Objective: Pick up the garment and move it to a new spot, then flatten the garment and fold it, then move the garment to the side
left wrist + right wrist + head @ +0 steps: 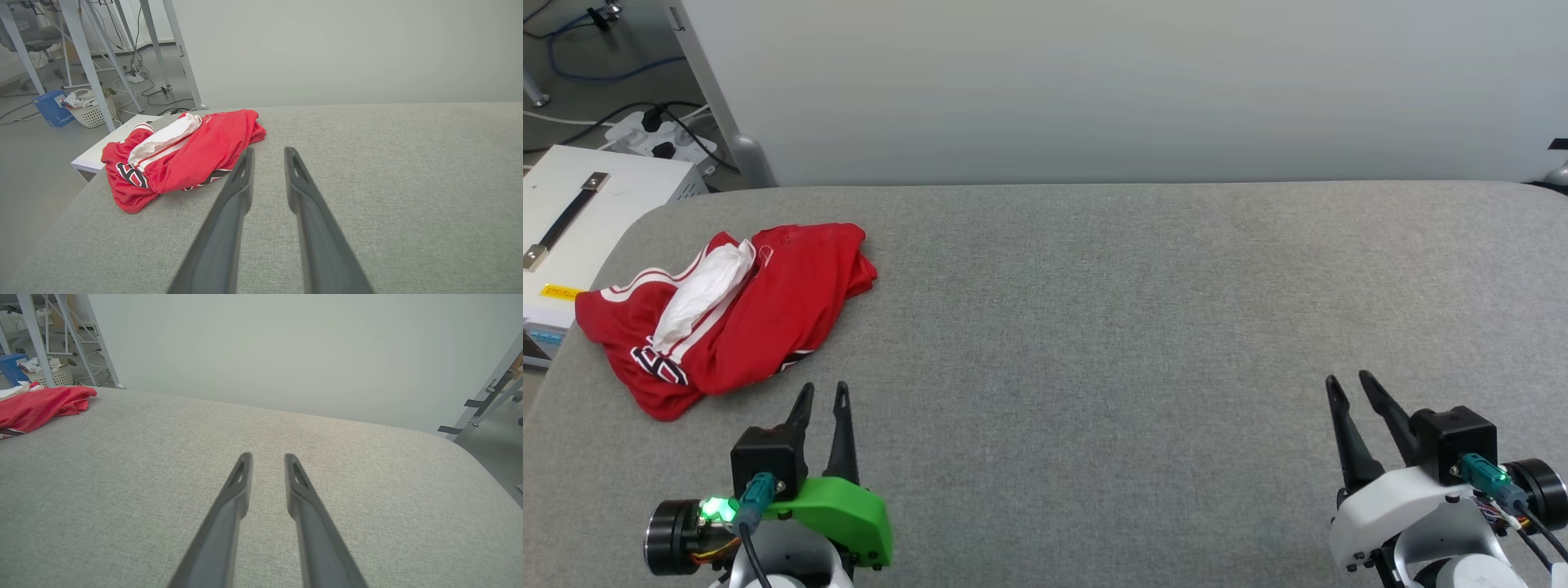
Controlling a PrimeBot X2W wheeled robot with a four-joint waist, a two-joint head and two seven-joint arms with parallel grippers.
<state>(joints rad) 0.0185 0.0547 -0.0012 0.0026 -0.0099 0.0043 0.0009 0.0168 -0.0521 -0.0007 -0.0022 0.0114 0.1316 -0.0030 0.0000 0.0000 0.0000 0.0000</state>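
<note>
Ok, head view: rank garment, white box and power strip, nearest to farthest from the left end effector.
1. garment, on the table, ahead-left of the left end effector.
2. white box, past the table's left edge.
3. power strip, floor behind.

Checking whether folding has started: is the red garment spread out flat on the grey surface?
No, the garment lies crumpled in a heap near the left edge of the grey surface.

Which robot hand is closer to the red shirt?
The left. The left gripper sits just below the crumpled red shirt in the head view, close but not touching. The right gripper is far off across the grey table, at its other end.
</note>
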